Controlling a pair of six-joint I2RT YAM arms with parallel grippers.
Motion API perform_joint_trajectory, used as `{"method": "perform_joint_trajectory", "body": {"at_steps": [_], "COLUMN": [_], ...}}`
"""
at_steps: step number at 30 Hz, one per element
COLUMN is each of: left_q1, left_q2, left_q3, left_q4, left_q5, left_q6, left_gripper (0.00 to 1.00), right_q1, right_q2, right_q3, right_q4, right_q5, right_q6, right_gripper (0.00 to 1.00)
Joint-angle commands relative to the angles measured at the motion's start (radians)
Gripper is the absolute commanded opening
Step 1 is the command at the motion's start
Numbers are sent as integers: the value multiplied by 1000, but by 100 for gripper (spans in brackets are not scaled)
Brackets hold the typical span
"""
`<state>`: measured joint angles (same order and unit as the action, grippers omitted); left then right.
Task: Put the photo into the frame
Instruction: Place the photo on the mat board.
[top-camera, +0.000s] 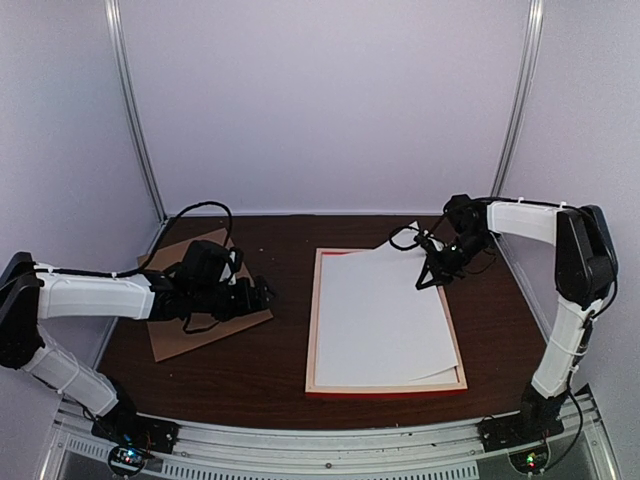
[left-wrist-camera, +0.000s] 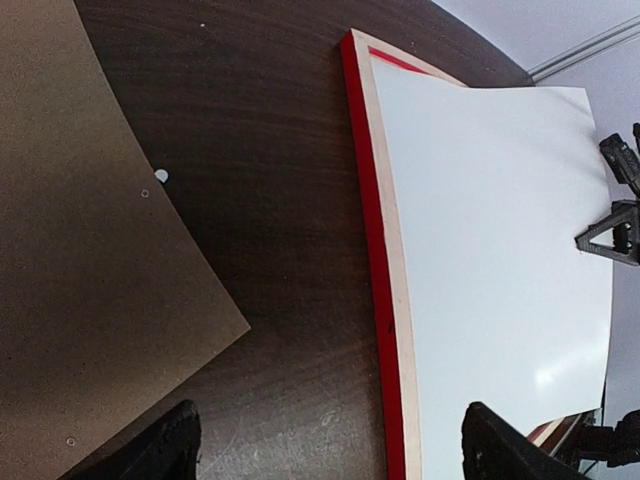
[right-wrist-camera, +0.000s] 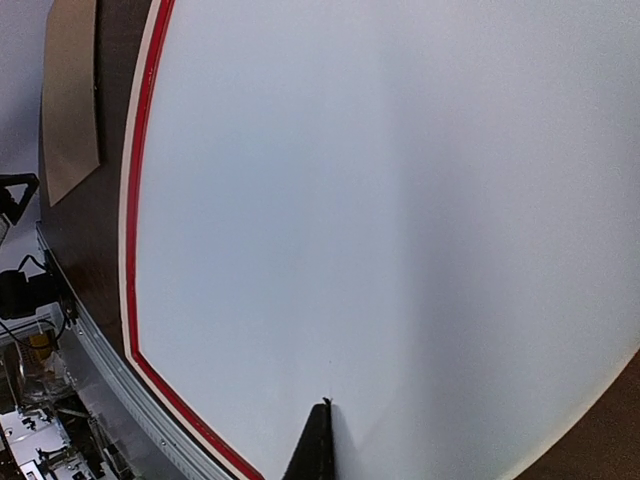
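Note:
The frame (top-camera: 312, 330) lies back-up on the table, with pale wood on top and a red outer edge (left-wrist-camera: 362, 200). Over it lies the photo (top-camera: 380, 310), showing only its blank white side (right-wrist-camera: 400, 200). Its far right part is lifted and bowed. My right gripper (top-camera: 428, 275) is shut on the photo's right edge, and its closed tips (right-wrist-camera: 322, 410) rest against the sheet. My left gripper (top-camera: 265, 295) hovers open with nothing between its fingers (left-wrist-camera: 330, 430), over bare table just left of the frame's left rail.
A plain brown backing board (top-camera: 165, 340) lies on the table under my left arm and reaches close to the left gripper (left-wrist-camera: 80, 250). Another white sheet edge shows under the photo at the frame's near right corner (top-camera: 445, 375). White walls enclose the table.

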<state>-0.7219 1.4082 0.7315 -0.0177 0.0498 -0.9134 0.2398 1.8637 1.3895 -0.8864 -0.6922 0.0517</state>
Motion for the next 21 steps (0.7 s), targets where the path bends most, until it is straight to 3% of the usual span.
{"method": "perform_joint_trajectory", "body": {"at_steps": [1, 21], "left_q1": [-5, -5], "left_q2": [-3, 2], "left_q3": [34, 35], "left_q4": [25, 22], "left_q5": [9, 3], "left_q6": [34, 42], "left_gripper": [92, 93], "right_q1": [-1, 15], "right_q2": [8, -38], "right_q3": [14, -100], "right_q4": [29, 128], "right_q5": [7, 31], "right_q6": [7, 95], "right_gripper": [3, 14]}}
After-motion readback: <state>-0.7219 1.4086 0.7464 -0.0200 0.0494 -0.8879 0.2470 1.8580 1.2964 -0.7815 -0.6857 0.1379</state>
